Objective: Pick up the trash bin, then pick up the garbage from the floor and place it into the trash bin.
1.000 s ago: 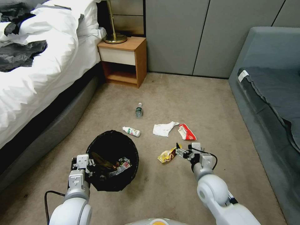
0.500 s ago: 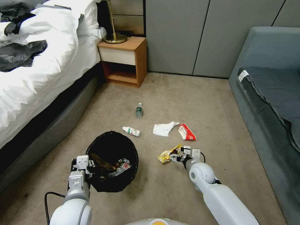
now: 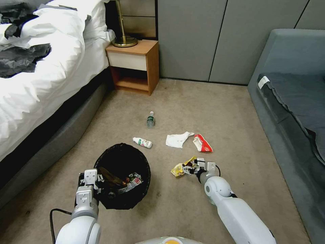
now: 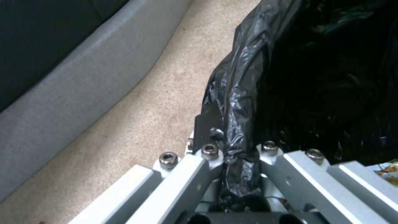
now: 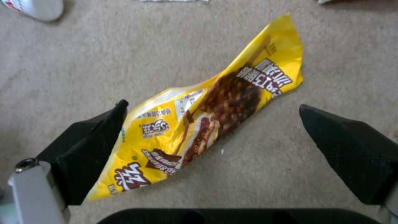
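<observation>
— Where's the bin?

— I see the bin (image 3: 122, 175) low and left of centre in the head frame, on the carpet (image 3: 210, 108). My left gripper (image 4: 232, 149) has its jaws clenched on the black liner at the rim.

— And the right?

— My right gripper (image 5: 211, 133) is down at lower centre over the yellow wrapper (image 5: 207, 115), jaws spread wide either side of it, not gripping. Above it lie the tissue (image 3: 177, 139), red wrapper (image 3: 202, 143) and two bottles (image 3: 142, 142).
</observation>
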Robot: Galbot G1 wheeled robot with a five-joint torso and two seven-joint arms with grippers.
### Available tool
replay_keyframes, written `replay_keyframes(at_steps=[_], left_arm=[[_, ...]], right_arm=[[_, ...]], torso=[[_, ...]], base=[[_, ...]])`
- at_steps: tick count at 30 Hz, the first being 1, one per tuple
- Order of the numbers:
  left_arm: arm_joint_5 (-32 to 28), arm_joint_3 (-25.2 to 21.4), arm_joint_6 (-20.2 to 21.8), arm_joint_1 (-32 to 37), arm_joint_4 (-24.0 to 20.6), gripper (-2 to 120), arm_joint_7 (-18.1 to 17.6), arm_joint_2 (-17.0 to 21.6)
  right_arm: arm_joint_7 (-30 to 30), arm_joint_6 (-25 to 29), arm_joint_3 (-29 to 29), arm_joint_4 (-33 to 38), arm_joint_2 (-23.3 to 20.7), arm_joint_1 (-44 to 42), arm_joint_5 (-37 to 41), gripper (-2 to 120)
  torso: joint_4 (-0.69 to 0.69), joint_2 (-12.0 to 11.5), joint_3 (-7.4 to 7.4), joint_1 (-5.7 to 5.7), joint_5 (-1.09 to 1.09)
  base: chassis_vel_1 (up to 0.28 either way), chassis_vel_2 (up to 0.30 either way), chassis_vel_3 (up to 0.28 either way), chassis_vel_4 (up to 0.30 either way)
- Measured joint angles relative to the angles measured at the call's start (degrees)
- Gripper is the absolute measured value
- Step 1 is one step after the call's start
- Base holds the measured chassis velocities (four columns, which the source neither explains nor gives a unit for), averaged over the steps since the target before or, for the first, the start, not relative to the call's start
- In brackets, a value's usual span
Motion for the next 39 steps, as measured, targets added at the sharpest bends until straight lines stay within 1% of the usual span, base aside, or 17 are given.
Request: replay_keyframes(at_steps=[9, 12, 13, 15, 16, 17, 18, 21, 22, 25, 26, 28, 29, 31, 33, 36, 39], left_arm=[[0.2, -0.09, -0.3, 0.77, -0.52, 0, -0.01, -0.05], [0.26, -0.15, -0.31, 1.0, -0.71, 0, -0.03, -0.04], [0.26, -0.15, -0.31, 1.0, -0.71, 0, -0.03, -0.04], [0.38, -0.07, -0.32, 0.98, -0.71, 0, -0.03, -0.08], [0.38, -0.07, -0.32, 0.98, -0.71, 0, -0.03, -0.08], [0.44, 0.0, -0.32, 0.95, -0.71, 0, -0.03, -0.12], [0.44, 0.0, -0.32, 0.95, -0.71, 0, -0.03, -0.12], [0.66, 0.27, -0.32, 0.84, -0.66, 0, -0.03, -0.29], [0.66, 0.27, -0.32, 0.84, -0.66, 0, -0.03, -0.29], [0.77, 0.36, -0.34, 0.91, -0.51, 0, -0.03, -0.36], [0.77, 0.36, -0.34, 0.91, -0.51, 0, -0.03, -0.36], [0.77, 0.31, -0.34, 0.91, -0.48, 0, -0.03, -0.36], [0.77, 0.31, -0.34, 0.91, -0.48, 0, -0.03, -0.36], [0.77, 0.19, -0.35, 0.9, -0.49, 0, -0.03, -0.35], [0.77, 0.17, -0.36, 0.95, -0.48, 0, -0.03, -0.35], [0.72, 0.01, -0.41, 1.2, -0.53, 0, -0.03, -0.35], [0.65, -0.19, -0.44, 1.22, -0.62, 0, -0.03, -0.28]], right_arm=[[-2.61, 2.99, 0.21, -9.51, 2.09, 2.93, -3.48, 97], [-3.92, 4.76, 0.42, -13.19, 2.57, 4.12, -4.74, 84], [-3.92, 4.76, 0.42, -13.19, 2.57, 4.12, -4.74, 84], [-4.83, 6.38, 0.58, -15.42, 2.9, 5.03, -5.73, 76], [-4.83, 6.38, 0.58, -15.42, 2.9, 5.03, -5.73, 76], [-5.32, 7.19, 0.64, -16.26, 3.05, 5.37, -6.21, 69], [-5.32, 7.19, 0.64, -16.26, 3.05, 5.37, -6.21, 69], [-6.64, 9.18, 0.83, -19.4, 3.76, 7.03, -6.95, 52], [-6.64, 9.18, 0.83, -19.4, 3.76, 7.03, -6.95, 52], [-7.65, 9.92, 0.79, -21.11, 4.55, 8.34, -7.15, 37], [-7.65, 9.92, 0.79, -21.11, 4.55, 8.34, -7.15, 37], [-8.07, 10.09, 0.45, -21.8, 5.1, 9.05, -7.3, 28], [-8.07, 10.09, 0.45, -21.8, 5.1, 9.05, -7.3, 28], [-8.34, 10.28, 0.35, -22.81, 5.59, 9.87, -7.47, 16], [-8.46, 10.4, 0.34, -23.24, 5.76, 10.15, -7.64, 13], [-8.5, 10.51, 0.34, -23.24, 5.8, 10.12, -7.85, 0], [-8.12, 10.4, 0.37, -21.41, 5.31, 9.07, -7.88, 0]], torso=[[0.0, 0.0, 0.0, 0.0, 0.01], [0.0, 0.0, 0.0, 0.0, 0.0], [0.0, 0.0, 0.0, 0.0, 0.0], [-0.02, 0.0, -0.01, -0.01, -0.03], [-0.02, 0.0, -0.01, -0.01, -0.03], [-0.03, 0.01, -0.01, -0.01, -0.03], [-0.03, 0.01, -0.01, -0.01, -0.03], [-0.06, 0.01, -0.01, -0.01, -0.05], [-0.06, 0.01, -0.01, -0.01, -0.05], [0.0, 0.0, 0.0, -0.01, 0.02], [0.0, 0.0, 0.0, -0.01, 0.02], [0.05, 0.0, 0.0, 0.0, 0.05], [0.05, 0.0, 0.0, 0.0, 0.05], [0.05, 0.0, 0.0, 0.0, 0.05], [0.04, 0.0, 0.0, -0.01, 0.05], [0.02, 0.0, 0.0, 0.0, 0.03], [0.01, 0.0, 0.0, -0.01, 0.02]], base=[[0.0, 0.0, 0.0, 0.0], [0.0, 0.0, 0.0, 0.0], [0.0, 0.0, 0.0, 0.0], [0.0, 0.0, 0.0, 0.0], [0.0, 0.0, 0.0, 0.0], [0.0, 0.0, 0.0, 0.0], [0.0, 0.0, 0.0, 0.0], [0.0, 0.0, 0.0, 0.0], [0.0, 0.0, 0.0, 0.0], [0.0, 0.0, 0.0, 0.0], [0.0, 0.0, 0.0, 0.0], [0.0, 0.0, 0.0, 0.0], [0.0, 0.0, 0.0, 0.0], [0.0, 0.0, 0.0, 0.0], [0.0, 0.0, 0.0, 0.0], [0.0, 0.0, 0.0, 0.0], [0.0, 0.0, 0.0, 0.0]])
